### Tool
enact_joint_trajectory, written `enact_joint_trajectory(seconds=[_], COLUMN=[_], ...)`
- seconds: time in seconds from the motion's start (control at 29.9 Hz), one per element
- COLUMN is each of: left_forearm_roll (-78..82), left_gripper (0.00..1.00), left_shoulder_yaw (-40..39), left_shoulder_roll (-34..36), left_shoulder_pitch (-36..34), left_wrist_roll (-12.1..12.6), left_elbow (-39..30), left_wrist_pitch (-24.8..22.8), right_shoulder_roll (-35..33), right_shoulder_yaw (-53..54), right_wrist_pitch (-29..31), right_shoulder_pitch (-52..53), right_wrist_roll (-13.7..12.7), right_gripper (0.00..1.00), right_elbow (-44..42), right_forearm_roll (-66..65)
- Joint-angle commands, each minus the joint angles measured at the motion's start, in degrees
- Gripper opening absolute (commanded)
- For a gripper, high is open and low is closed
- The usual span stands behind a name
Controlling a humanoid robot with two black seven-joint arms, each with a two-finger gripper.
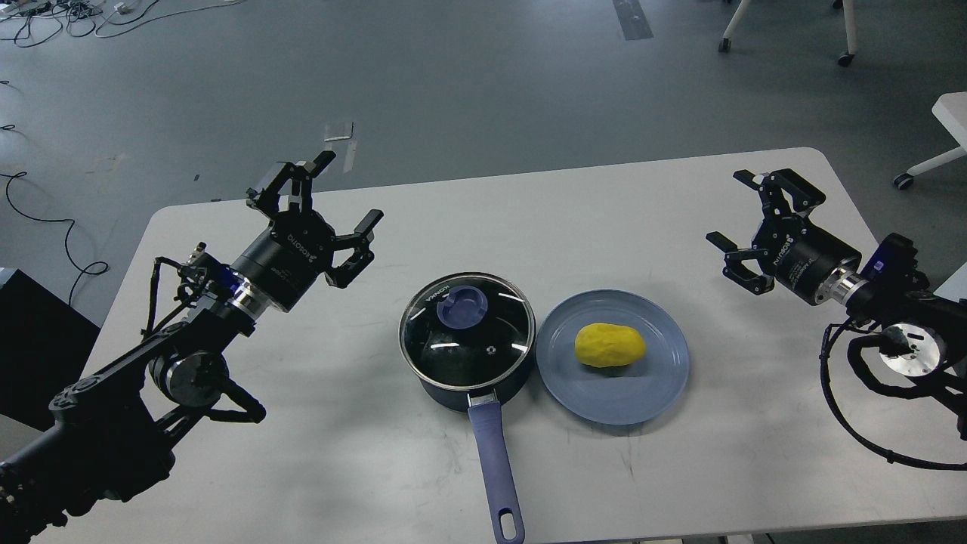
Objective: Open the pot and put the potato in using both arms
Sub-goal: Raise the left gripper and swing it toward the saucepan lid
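Currently both grippers, left gripper [323, 202] and right gripper [744, 219], are hovering spread wide, well apart from the lidded pot [467, 340]; yellow potato [610, 345] is sitting on the plate [657, 393] touching it, mid-table [340, 453].

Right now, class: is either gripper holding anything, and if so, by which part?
Nothing is held. The left gripper and right gripper are both open above the table, clear of the pot and potato.
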Motion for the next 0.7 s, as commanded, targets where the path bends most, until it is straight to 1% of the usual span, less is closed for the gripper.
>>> enact_joint_trajectory(seconds=[0.0,0.3,0.47,0.57,0.64,0.67], left_forearm_roll=[0.06,-0.29,-0.21,0.93,2.86,5.04], left_gripper=[0.98,0.98,0.98,0.98,0.98,0.98], left_shoulder_yaw=[-0.08,-0.95,-1.22,-1.31,-1.39,-1.48], left_shoulder_roll=[-0.11,0.59,0.77,1.12,2.87,4.09], left_shoulder_pitch=[0.11,-0.77,-3.75,-5.07,-5.95,-6.21], left_wrist_roll=[0.0,0.0,0.0,0.0,0.0,0.0], left_elbow=[0.09,1.4,4.13,3.7,2.73,0.38], left_wrist_pitch=[0.01,0.01,0.01,0.01,0.01,0.01], right_shoulder_roll=[-0.34,-0.51,-0.51,-0.51,-0.51,-0.51], right_shoulder_yaw=[0.0,-0.09,-0.09,-0.09,-0.09,0.0], right_wrist_pitch=[0.0,0.0,0.0,0.0,0.0,0.0], right_shoulder_pitch=[-0.07,0.28,0.37,0.37,0.37,0.37], right_wrist_roll=[-0.01,-0.01,-0.01,-0.01,-0.01,-0.01], right_gripper=[1.0,1.0,1.0,1.0,1.0,1.0], right_elbow=[0.0,-0.09,-0.27,-0.27,-0.27,-0.27], right_forearm_roll=[0.02,0.02,0.02,0.02,0.02,0.02])
